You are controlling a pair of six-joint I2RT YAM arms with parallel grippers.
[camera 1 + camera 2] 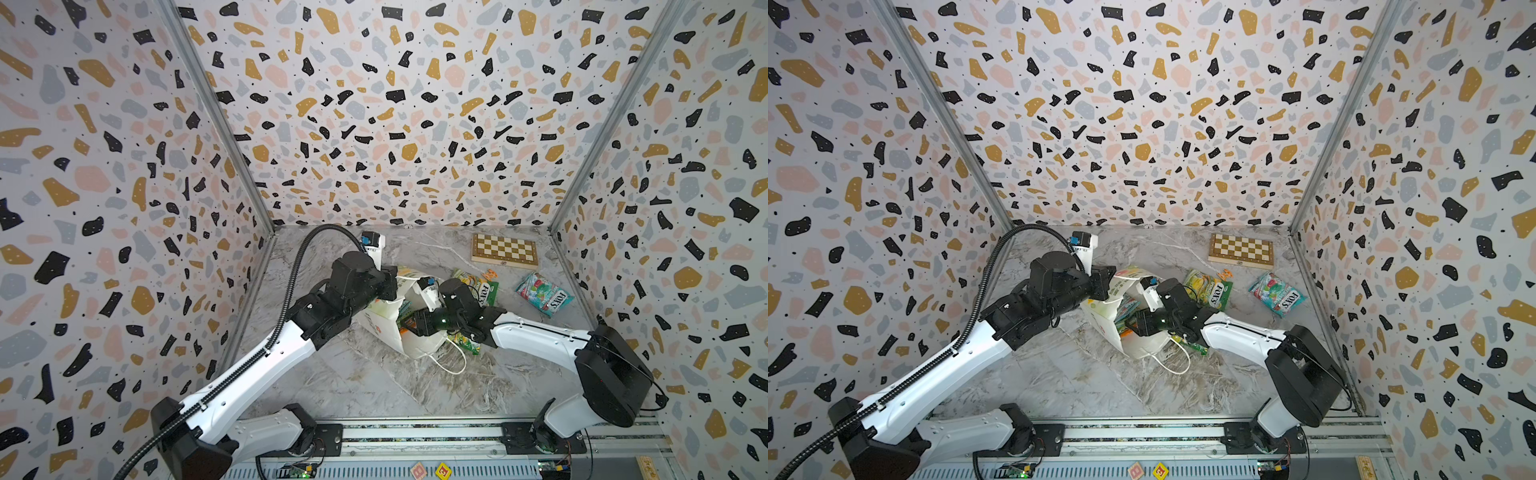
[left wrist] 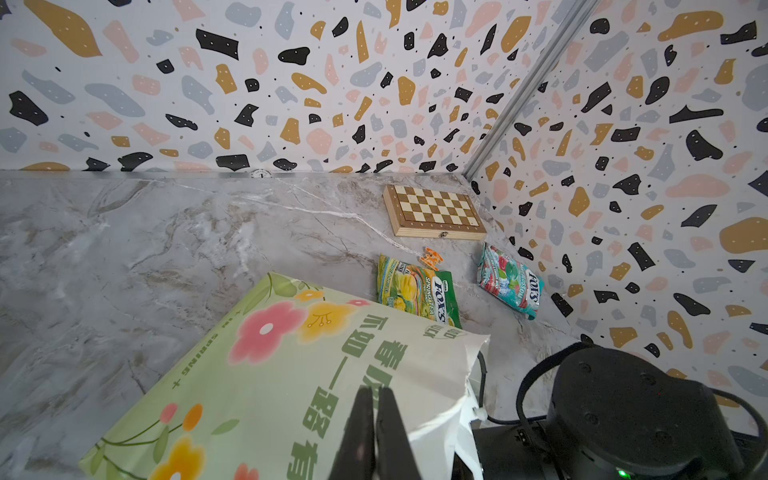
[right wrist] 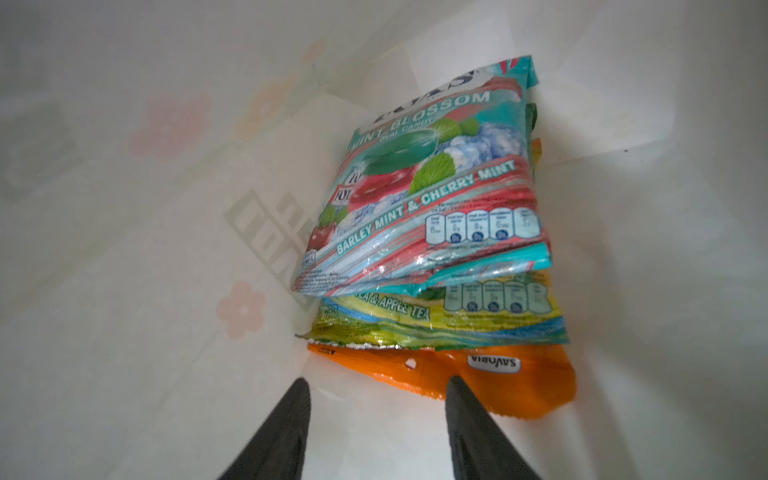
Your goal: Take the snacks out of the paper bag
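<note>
- The paper bag (image 1: 417, 347) lies tipped on the tabletop (image 1: 374, 386), mouth toward my right arm.
- My left jaws are clenched at its green side; paper pinched or not, I cannot tell.
- My right jaws, half parted inside the bag, grip nothing, tips at the orange packet (image 3: 498, 386).
- Snacks (image 3: 428, 187) are stacked inside; a green packet (image 1: 467, 345) outside lies half hidden under my arm.

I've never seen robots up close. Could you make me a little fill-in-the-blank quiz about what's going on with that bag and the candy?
1. The left gripper is shut on the paper bag, whose printed side is pale ____ with flowers.
2. Inside the bag, the candy packet nearest the open right gripper is ____.
3. In the far corner lies a closed wooden ____.

Missing words: green; orange; chessboard
</note>
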